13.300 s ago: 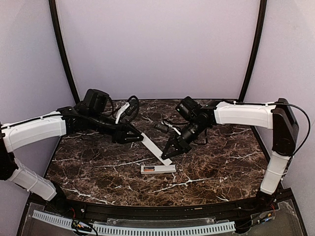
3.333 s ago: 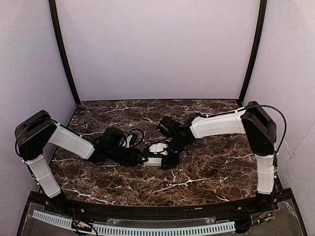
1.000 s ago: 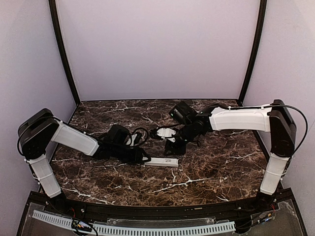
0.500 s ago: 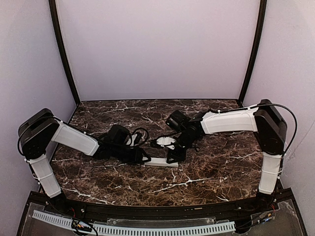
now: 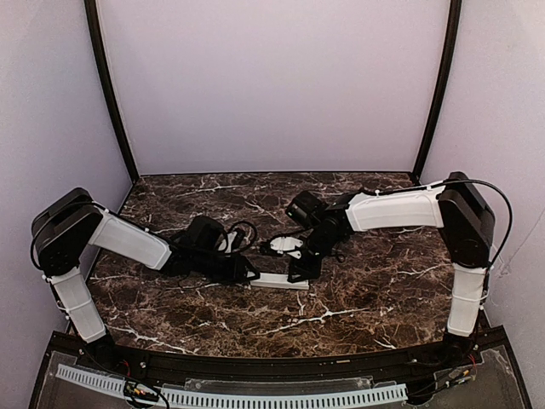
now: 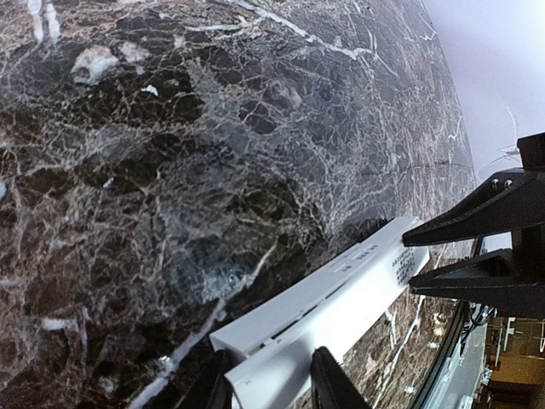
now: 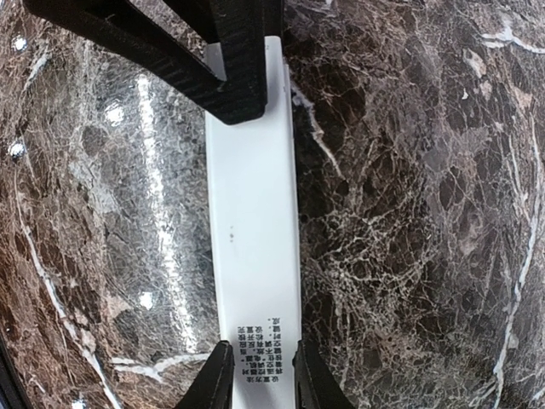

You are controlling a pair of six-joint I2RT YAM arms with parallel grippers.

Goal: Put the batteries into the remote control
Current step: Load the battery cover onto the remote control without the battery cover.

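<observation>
The white remote control (image 5: 281, 280) lies flat on the marble table, its back with small printed text (image 7: 260, 341) facing up. My left gripper (image 5: 252, 274) is shut on its left end, and in the left wrist view the remote control (image 6: 341, 298) runs away from between the left gripper (image 6: 268, 392). My right gripper (image 5: 300, 274) is shut on the other end, with its fingers pressed against both long sides of the remote control (image 7: 251, 213) at the right gripper (image 7: 260, 379). The left fingers (image 7: 230, 77) show at the far end. No batteries are in view.
The dark marble tabletop (image 5: 366, 290) spreads around the remote. Both arms meet low over the table's middle, with a black cable loop (image 5: 241, 228) beside the left wrist. Two black frame posts (image 5: 109, 94) and pale walls close the back.
My right gripper came down and toward the front from behind the remote onto its right end and closed on it. The left gripper tightened slightly; the remote stayed put.
</observation>
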